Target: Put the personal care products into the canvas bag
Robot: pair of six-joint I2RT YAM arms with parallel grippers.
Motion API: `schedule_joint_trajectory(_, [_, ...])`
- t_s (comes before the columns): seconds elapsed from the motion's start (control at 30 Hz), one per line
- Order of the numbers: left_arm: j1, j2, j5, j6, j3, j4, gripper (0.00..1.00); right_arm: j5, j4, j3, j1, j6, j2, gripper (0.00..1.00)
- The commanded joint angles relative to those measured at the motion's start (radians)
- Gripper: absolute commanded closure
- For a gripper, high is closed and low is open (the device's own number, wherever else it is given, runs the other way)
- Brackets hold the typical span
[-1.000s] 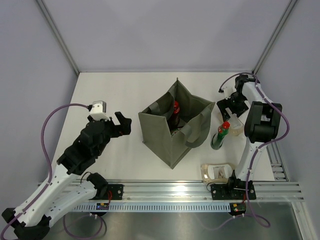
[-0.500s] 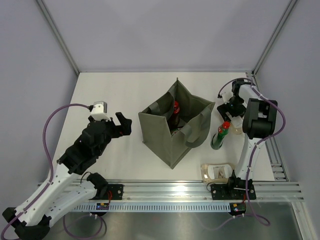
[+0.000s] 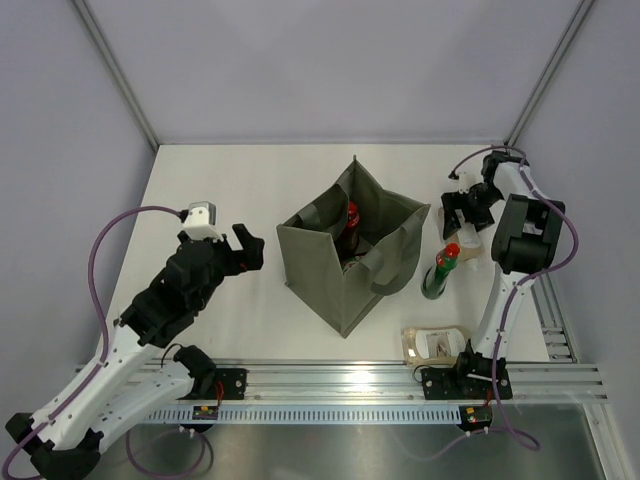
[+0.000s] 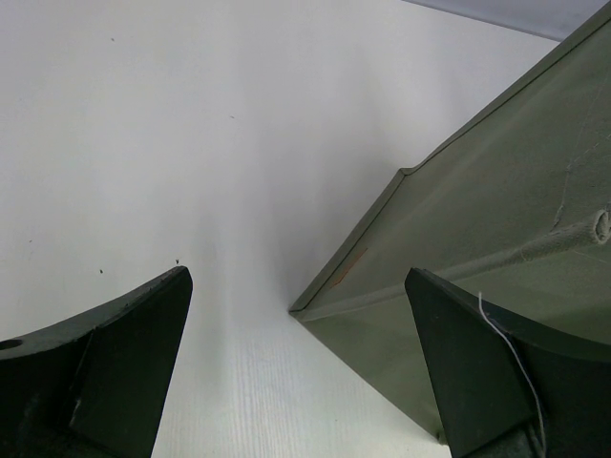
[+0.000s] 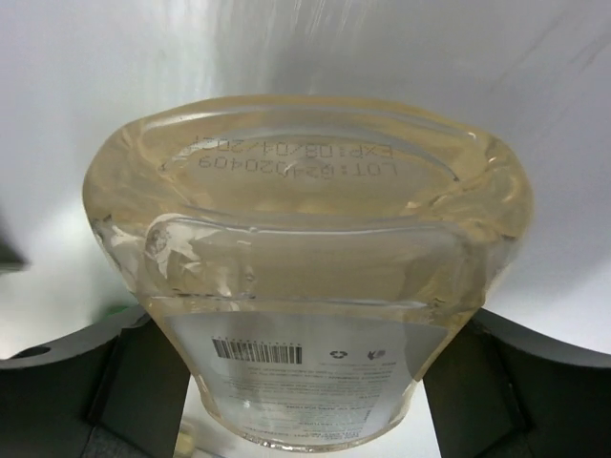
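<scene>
Top view first: one bag (image 3: 345, 262) stands open mid-table, and one dark bottle (image 3: 351, 228) with a red cap is upright inside it. Three products are outside. One green bottle (image 3: 440, 268) stands just right of the bag, one pouch (image 3: 436, 342) lies flat at the near edge, and one clear bottle (image 3: 470, 254) shows only a pale sliver. The right gripper (image 3: 462, 212) is over that sliver. The left gripper (image 3: 248, 245) hangs left of the bag, apart from it.

Left wrist now: both fingers (image 4: 115, 363) are spread wide with nothing between, just bare table (image 4: 143, 114) and the bag's corner ahead.

Right wrist gives what the top hides. The clear bottle's base fills the frame, yellowish with a barcode label, and a finger (image 5: 86, 391) sits on each side. Whether they're actually squeezing it, I can't tell.
</scene>
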State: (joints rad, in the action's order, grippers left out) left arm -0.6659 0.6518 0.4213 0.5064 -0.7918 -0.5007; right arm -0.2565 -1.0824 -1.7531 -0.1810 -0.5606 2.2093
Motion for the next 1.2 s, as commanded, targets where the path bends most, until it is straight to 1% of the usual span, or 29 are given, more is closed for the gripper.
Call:
schedule_joint_trajectory(0.0, [0.006,-0.003,0.008,0.003,-0.044,0.044,0.01,-0.368,-0.083,-0.101,-0.069,0.109,0.004,1.0])
schedule_joint_trajectory(0.03, [0.008,0.002,0.007,0.004,-0.049,0.044,0.01,-0.407,-0.083,-0.103,-0.086,0.119,0.006,1.0])
schedule_joint_trajectory(0.07, [0.008,0.003,0.004,0.001,-0.052,0.045,0.01,-0.478,-0.083,-0.102,-0.092,0.123,0.012,1.0])
schedule_joint_trajectory(0.17, [0.008,0.009,0.004,0.001,-0.063,0.05,0.01,-0.581,-0.082,-0.1,-0.117,0.148,0.024,1.0])
schedule_joint_trajectory(0.2, [0.008,0.009,0.004,0.003,-0.064,0.051,0.01,-0.652,-0.08,-0.098,-0.123,0.16,0.027,1.0])
schedule_joint_trajectory(0.27, [0.008,0.009,0.002,0.004,-0.067,0.051,0.01,-0.717,-0.064,-0.091,-0.139,0.174,0.03,1.0])
schedule_joint_trajectory(0.37, [0.008,0.006,-0.001,0.009,-0.069,0.054,0.01,-0.861,-0.041,-0.086,-0.158,0.199,0.027,1.0])
schedule_joint_trajectory(0.47, [0.008,0.002,-0.001,0.011,-0.069,0.053,0.01,-0.946,-0.001,-0.086,-0.167,0.249,0.004,1.0])
schedule_joint_trajectory(0.53, [0.008,-0.001,0.007,0.014,-0.069,0.047,0.01,-0.972,0.031,-0.092,-0.167,0.284,-0.022,1.0])
schedule_joint_trajectory(0.63, [0.008,-0.007,0.02,0.015,-0.072,0.036,0.01,-1.009,0.146,-0.111,-0.166,0.415,-0.091,1.0])
schedule_joint_trajectory(0.67, [0.008,-0.009,0.023,0.017,-0.072,0.031,0.01,-1.015,0.212,-0.126,-0.166,0.492,-0.13,1.0])
schedule_joint_trajectory(0.73, [0.009,-0.012,0.028,0.017,-0.075,0.03,0.01,-1.023,0.275,-0.152,-0.163,0.559,-0.167,1.0])
schedule_joint_trajectory(0.77, [0.009,-0.014,0.03,0.018,-0.073,0.03,0.01,-1.029,0.341,-0.179,-0.16,0.65,-0.204,1.0])
schedule_joint_trajectory(0.9, [0.009,-0.012,0.033,0.018,-0.072,0.036,0.01,-1.03,0.495,-0.273,-0.127,0.821,-0.273,1.0])
schedule_joint_trajectory(1.0, [0.011,-0.007,0.034,0.015,-0.075,0.037,0.01,-1.027,0.533,-0.394,-0.063,0.878,-0.296,1.0])
schedule_joint_trajectory(1.07, [0.011,-0.004,0.036,0.012,-0.08,0.036,0.01,-1.021,0.513,-0.494,0.004,0.874,-0.303,1.0])
schedule_joint_trajectory(1.13, [0.011,-0.004,0.039,0.014,-0.08,0.036,0.01,-1.015,0.495,-0.549,0.055,0.86,-0.307,1.0])
schedule_joint_trajectory(1.17, [0.011,-0.007,0.04,0.014,-0.081,0.031,0.01,-1.001,0.469,-0.59,0.111,0.826,-0.316,1.0])
